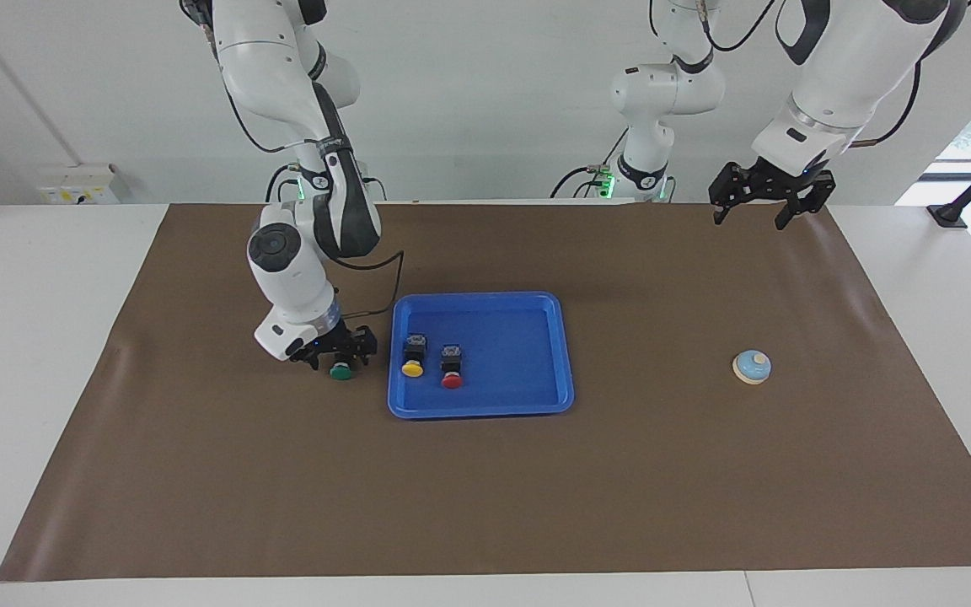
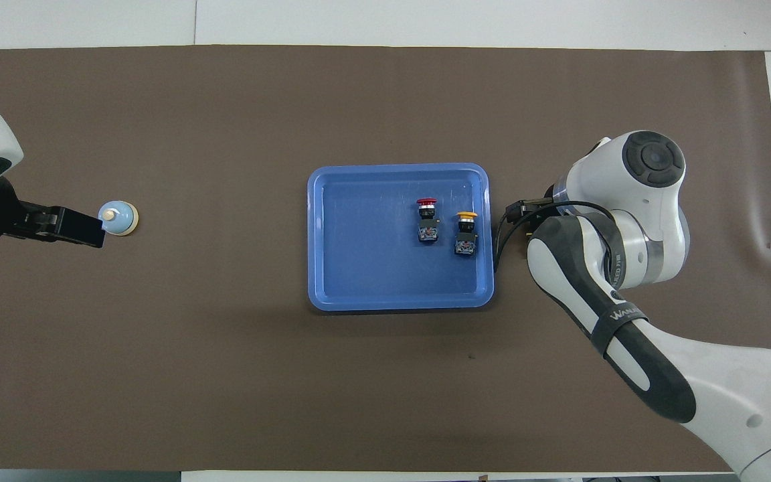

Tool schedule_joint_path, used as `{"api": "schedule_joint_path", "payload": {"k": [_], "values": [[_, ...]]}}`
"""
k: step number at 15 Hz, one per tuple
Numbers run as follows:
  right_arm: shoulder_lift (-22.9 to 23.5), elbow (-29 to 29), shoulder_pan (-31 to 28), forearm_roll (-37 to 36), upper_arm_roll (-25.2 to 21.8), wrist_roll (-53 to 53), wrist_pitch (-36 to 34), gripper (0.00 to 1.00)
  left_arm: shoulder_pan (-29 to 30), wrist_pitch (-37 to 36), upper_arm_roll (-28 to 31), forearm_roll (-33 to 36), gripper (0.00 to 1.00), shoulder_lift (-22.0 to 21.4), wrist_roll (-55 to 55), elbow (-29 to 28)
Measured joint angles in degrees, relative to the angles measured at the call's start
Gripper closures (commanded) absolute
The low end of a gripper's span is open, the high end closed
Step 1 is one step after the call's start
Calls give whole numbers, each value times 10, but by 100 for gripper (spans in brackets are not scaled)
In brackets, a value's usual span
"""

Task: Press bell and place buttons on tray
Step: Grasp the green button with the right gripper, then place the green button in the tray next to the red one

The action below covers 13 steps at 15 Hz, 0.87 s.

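The blue tray [image 1: 479, 412] [image 2: 399, 304] lies mid-table. In it lie the yellow button [image 1: 412, 357] [image 2: 466, 233] and the red button [image 1: 451, 368] [image 2: 427, 219]. The green button [image 1: 340, 370] rests on the mat just outside the tray, toward the right arm's end. My right gripper [image 1: 339, 352] [image 2: 515, 211] is low over it, open, its fingers on either side of the button's black body; the overhead view hides this button under the arm. The light-blue bell [image 1: 752, 366] [image 2: 118, 217] stands toward the left arm's end. My left gripper [image 1: 751, 216] [image 2: 84, 227] hangs open in the air, apart from the bell.
A brown mat [image 1: 485, 506] covers most of the white table [image 1: 30, 337]. A black clamp mount [image 1: 949, 215] stands at the table's edge by the left arm's base, and a wall box [image 1: 77, 184] sits past the right arm's end.
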Motion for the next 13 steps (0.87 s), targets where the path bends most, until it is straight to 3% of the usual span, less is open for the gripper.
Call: {"api": "schedule_joint_path", "payload": {"k": [1, 3, 4, 9, 13], "values": [[-3, -6, 0, 0, 0, 0, 1, 29, 0, 0, 0, 0, 0, 0, 0, 0], [-6, -14, 0, 0, 1, 0, 9, 90, 0, 0, 0, 0, 0, 0, 0, 0], [-6, -15, 0, 0, 1, 0, 14, 100, 0, 0, 0, 0, 0, 0, 0, 0], [-7, -9, 1, -5, 2, -21, 13, 100, 0, 0, 0, 0, 0, 0, 0, 0], [-12, 62, 4, -6, 4, -22, -84, 100, 0, 0, 0, 0, 0, 0, 0, 0]]}}
